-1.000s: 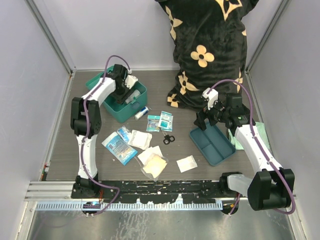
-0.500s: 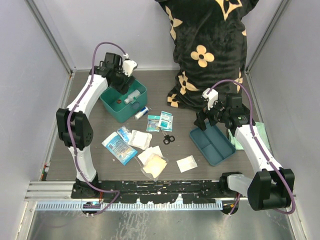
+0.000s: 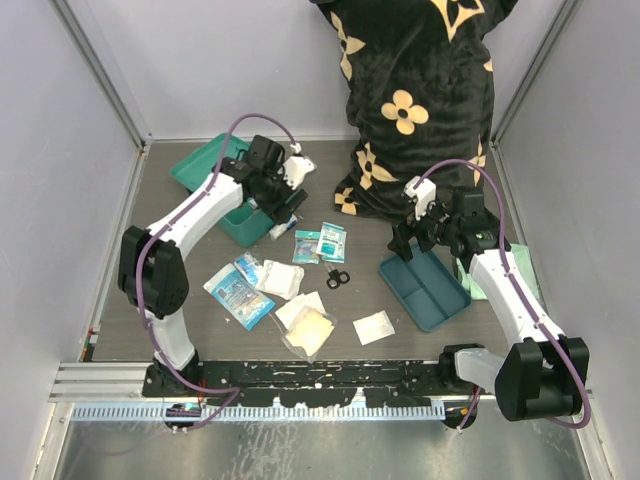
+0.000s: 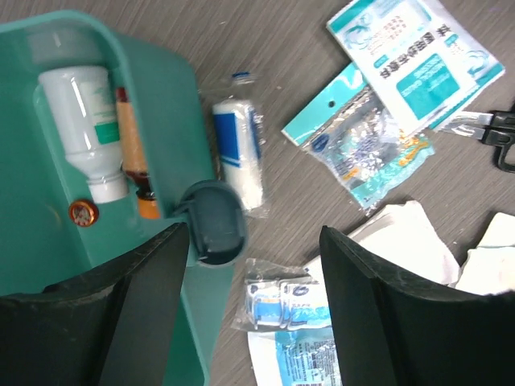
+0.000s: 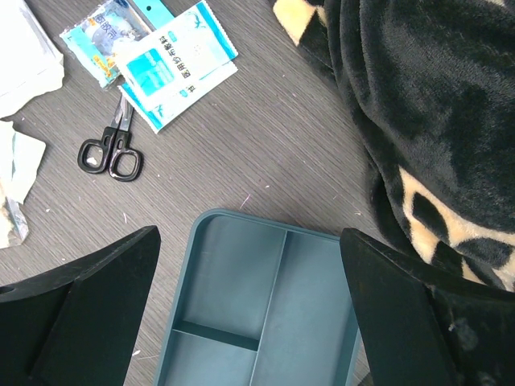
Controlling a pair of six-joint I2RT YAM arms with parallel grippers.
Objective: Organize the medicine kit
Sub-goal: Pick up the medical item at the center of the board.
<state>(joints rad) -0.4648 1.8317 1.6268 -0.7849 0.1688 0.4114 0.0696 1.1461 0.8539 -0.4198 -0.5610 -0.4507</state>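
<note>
My left hand [image 4: 249,241], released and empty, hangs above the front edge of the open medicine kit [image 4: 56,257], since the bandage roll [image 4: 239,153] just beside the kit seems next. My right hand [image 5: 249,233], released, idles well right of it.

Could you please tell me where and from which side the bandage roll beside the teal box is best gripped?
Grip the bandage roll across its middle, coming straight down from above. It lies flat on the table, its length running along the medicine kit, so the left end effector should straddle its narrow width. The gap on the kit side looks tight; its latch crowds one end.
</note>
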